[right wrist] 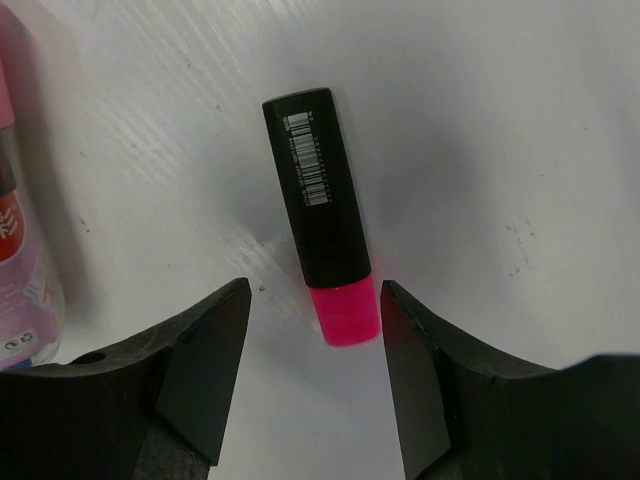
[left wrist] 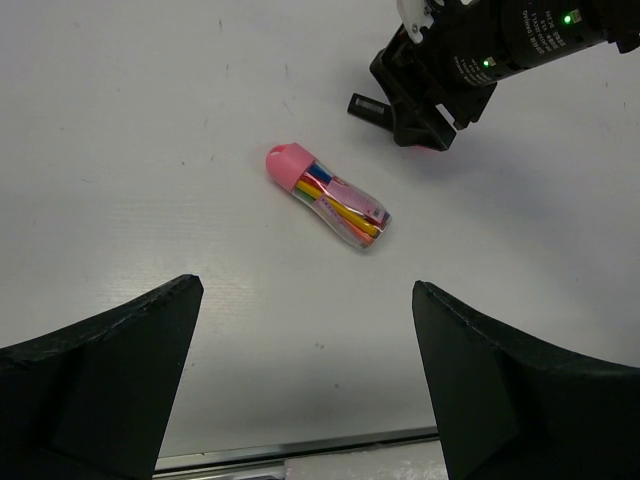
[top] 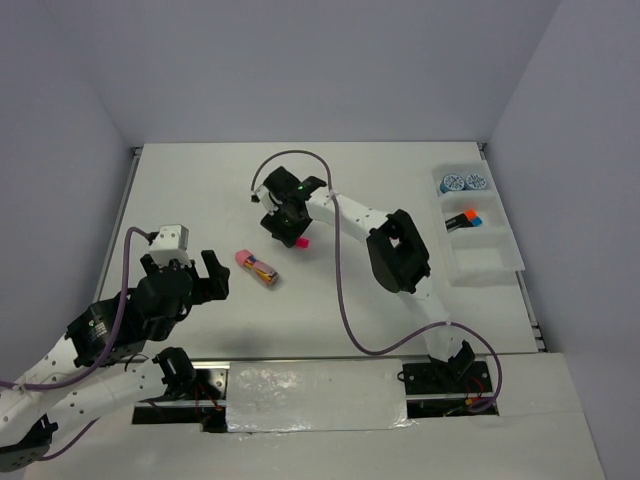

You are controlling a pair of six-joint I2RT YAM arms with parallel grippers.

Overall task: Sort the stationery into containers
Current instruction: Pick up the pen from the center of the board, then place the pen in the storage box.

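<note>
For lifting, the pink-capped highlighter (right wrist: 318, 215) is straddled, ungripped, by the partly open right claw (right wrist: 312, 300); the left claw (left wrist: 305, 290) is held wide to the left of the packet (left wrist: 328, 197).

Bright even light, soft shadows, mostly sharp

highlighter (right wrist: 315, 190) black, pink-capped; packet (left wrist: 330, 197) pink, orange-yellow inside; table (left wrist: 120, 150) white

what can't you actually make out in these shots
Top view: pink-capped highlighter mostly hidden under the right end effector; only its cap shows.
Right wrist view: pink packet cut off by the left edge, label blurred.
Top view: round blue-and-white items too small to read their pattern.
</note>
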